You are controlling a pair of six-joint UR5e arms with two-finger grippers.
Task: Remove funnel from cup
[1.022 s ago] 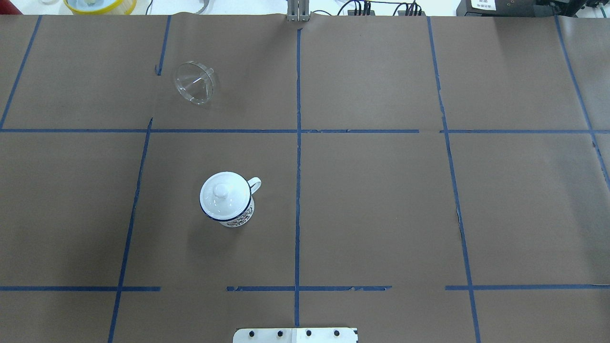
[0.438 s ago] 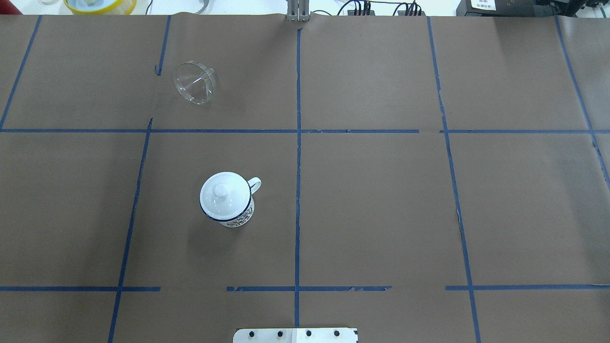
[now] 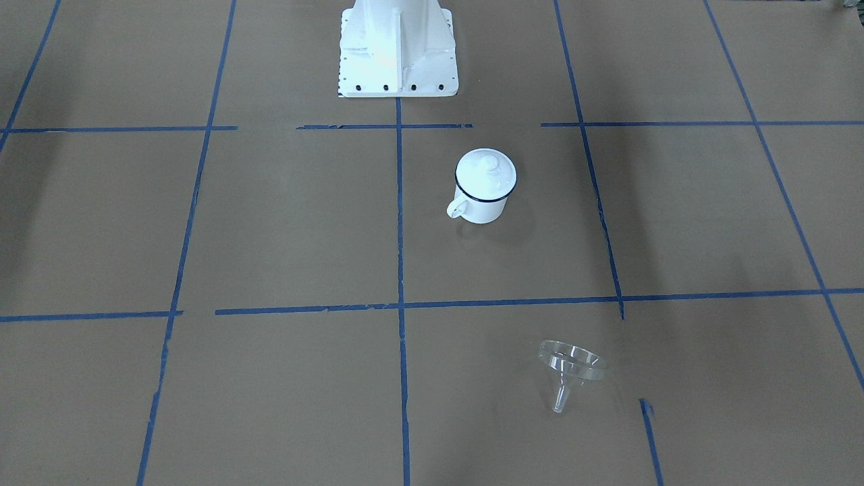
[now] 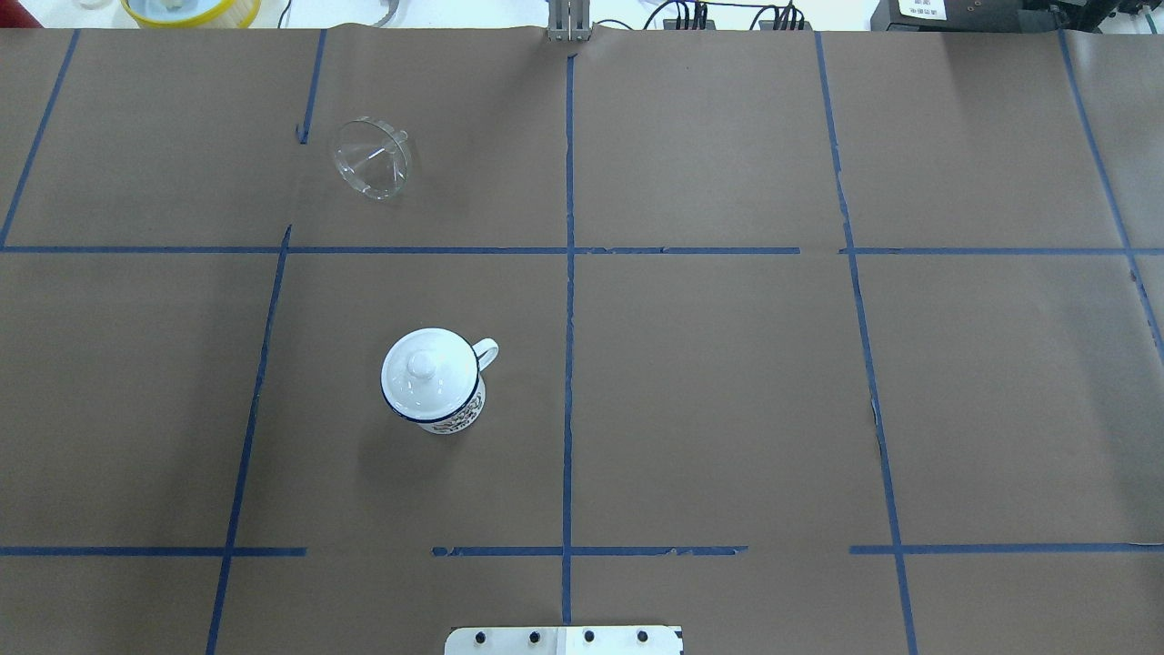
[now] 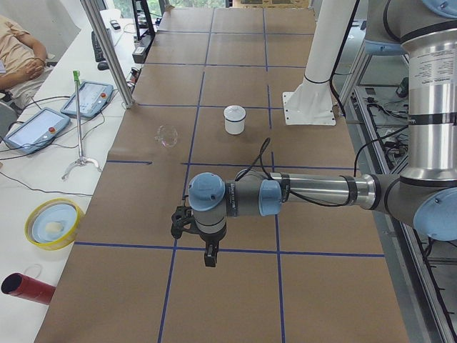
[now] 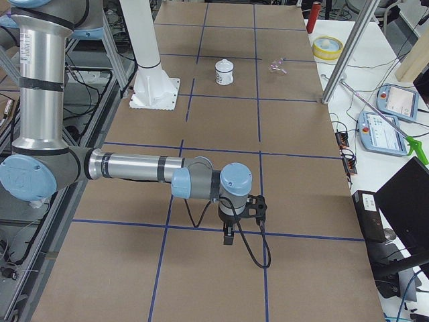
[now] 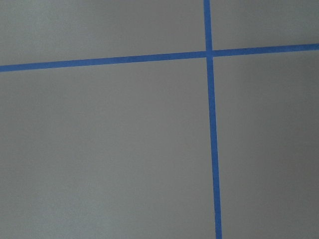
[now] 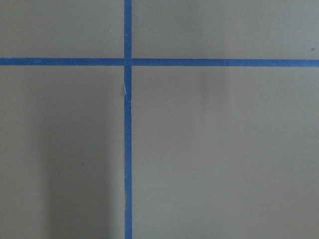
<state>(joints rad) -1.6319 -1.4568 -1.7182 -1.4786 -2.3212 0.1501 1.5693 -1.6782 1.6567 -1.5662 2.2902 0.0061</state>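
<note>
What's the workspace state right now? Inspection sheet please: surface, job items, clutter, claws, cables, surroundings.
surface: brown paper with a blue tape grid.
job's things: funnel lies on the paper, apart from the cup; cup upright, white lid on it.
clutter: nothing seen.
grippers: left claw and right claw hang over bare paper, away from both things; open or shut cannot be told.
cables: wrist cable loops below the right arm.
surroundings: seated operator, teach pendants, yellow bowl.
</note>
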